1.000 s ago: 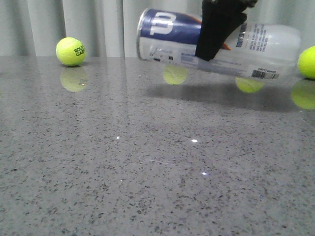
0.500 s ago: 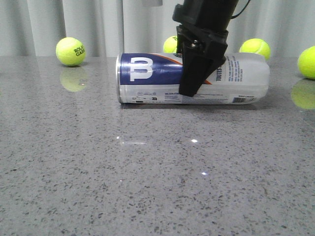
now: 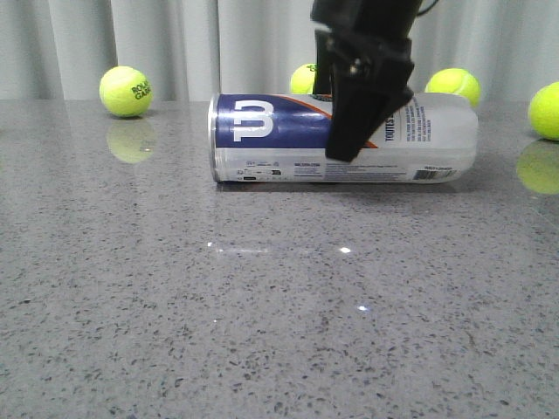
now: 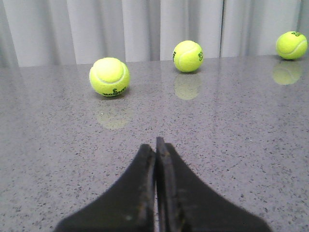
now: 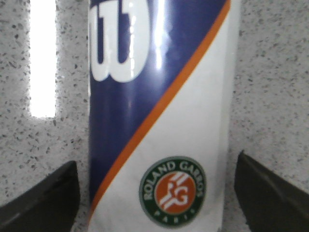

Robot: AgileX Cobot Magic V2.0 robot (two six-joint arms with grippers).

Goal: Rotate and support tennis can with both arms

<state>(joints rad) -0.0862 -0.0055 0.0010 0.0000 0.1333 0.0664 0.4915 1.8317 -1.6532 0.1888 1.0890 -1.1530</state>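
The tennis can (image 3: 288, 138) lies on its side on the grey table (image 3: 262, 305), its navy end to the left and its clear end to the right. My right gripper (image 3: 348, 150) hangs over the can's middle, one dark finger in front of the label. In the right wrist view the can (image 5: 159, 111) lies between the two fingers (image 5: 43, 198) with a small gap on each side, so the right gripper (image 5: 156, 162) is open. My left gripper (image 4: 156, 145) is shut and empty above bare table; it does not show in the front view.
Yellow-green tennis balls lie along the table's far edge by the curtain: one at far left (image 3: 126, 91), two behind the can (image 3: 303, 78) (image 3: 452, 85), one at far right (image 3: 546, 111). The left wrist view shows three balls (image 4: 109, 76) (image 4: 188, 55) (image 4: 291, 45).
The can, held tilted in the air earlier, has come down to lie on the table. The right gripper has come down with it and no longer grips it.
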